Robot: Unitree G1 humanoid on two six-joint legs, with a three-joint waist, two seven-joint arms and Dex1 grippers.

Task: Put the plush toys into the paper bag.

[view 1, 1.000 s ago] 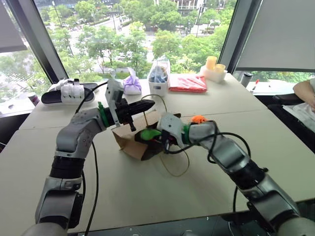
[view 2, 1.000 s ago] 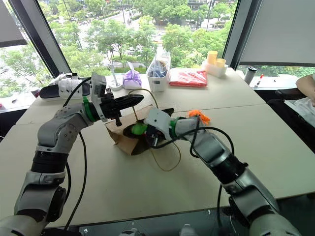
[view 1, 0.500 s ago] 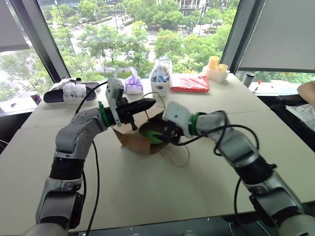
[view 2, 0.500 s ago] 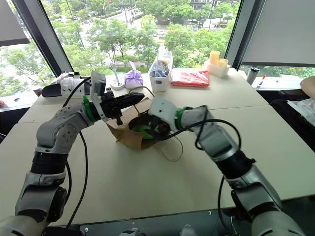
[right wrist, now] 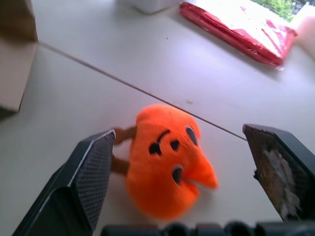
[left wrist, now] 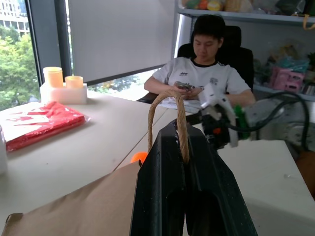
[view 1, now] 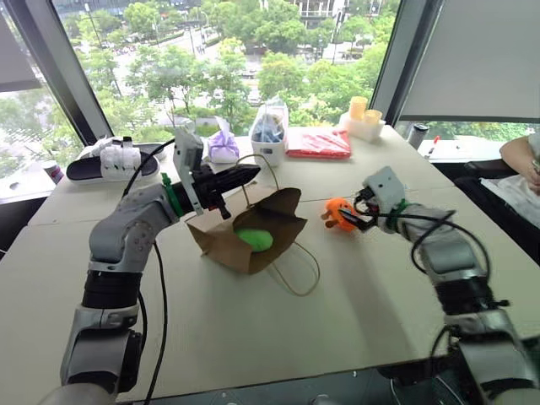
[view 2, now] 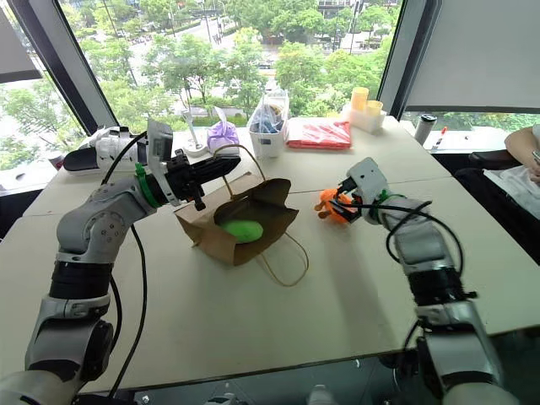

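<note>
The plain brown kraft paper bag (view 1: 245, 232) lies on its side on the pale grey counter (view 1: 278, 337), its mouth open and lifted toward the robot's right. The left hand (left wrist: 183, 147) is closed on 1 thin tan cord handle (left wrist: 170, 105), holding that edge up; the other cord loop (view 1: 299, 274) lies slack on the counter in front of the bag. The rounded bright green plush toy (view 1: 253, 238) sits inside the bag's mouth. The bright orange plush toy with dark face marks (right wrist: 170, 160) lies on the counter, apart from the bag on the robot's right. The right hand (right wrist: 187, 172) is spread wide, 1 black finger on each side of the orange toy.
</note>
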